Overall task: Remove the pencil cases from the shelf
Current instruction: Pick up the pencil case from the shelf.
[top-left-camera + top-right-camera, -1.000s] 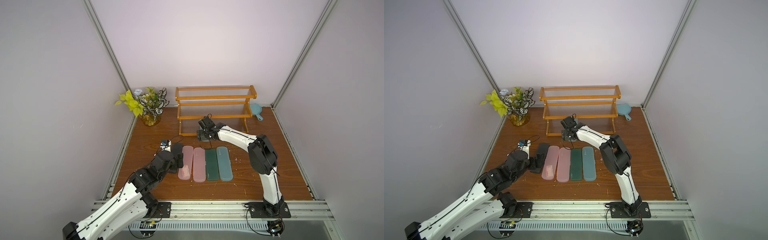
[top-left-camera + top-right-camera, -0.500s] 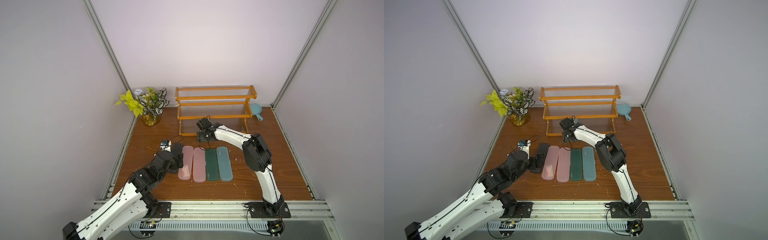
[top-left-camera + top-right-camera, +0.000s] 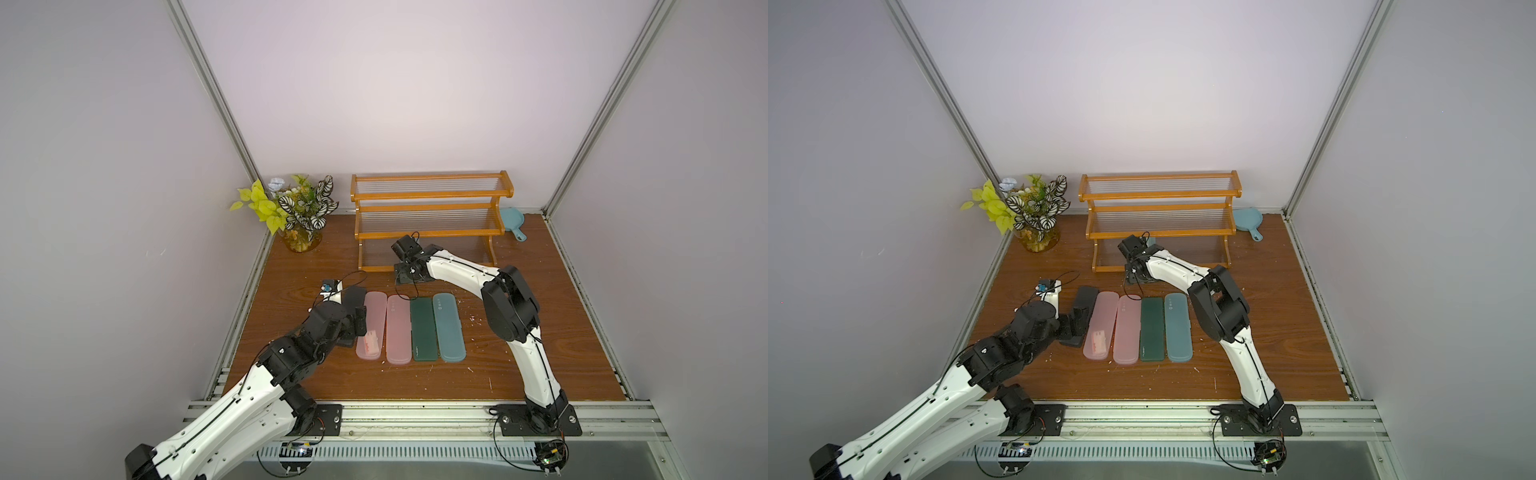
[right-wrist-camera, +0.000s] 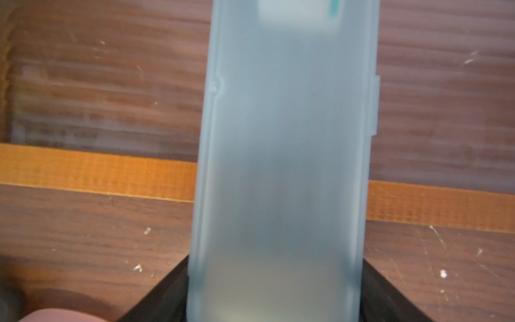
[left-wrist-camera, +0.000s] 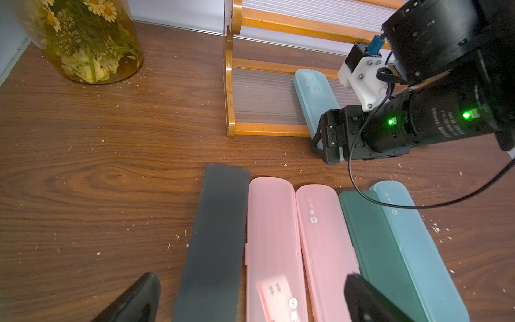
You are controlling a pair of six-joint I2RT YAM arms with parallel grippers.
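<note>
- Resting on the bottom tier of the shelf (image 3: 428,235), the last teal case (image 5: 315,94) lies lengthwise, its near end poking out over the front rail
- The right gripper (image 4: 274,290) grasps that near end, a finger against each long edge in the right wrist view
- Five cases lie side by side on the surface (image 3: 540,332), nearer the robot, left to right: black case (image 5: 214,237), pink case (image 5: 270,237), second pink case (image 5: 323,245), dark green case (image 5: 362,237), teal case (image 5: 404,237)
- The left gripper (image 5: 250,278) hangs released over the near ends of the black and pink ones, holding nothing
- By my reading five of six are off; only drawing this one clear and laying it down is left
- A blue pan (image 3: 512,218) and a plant vase (image 3: 299,237) stand far back, outside the job
</note>
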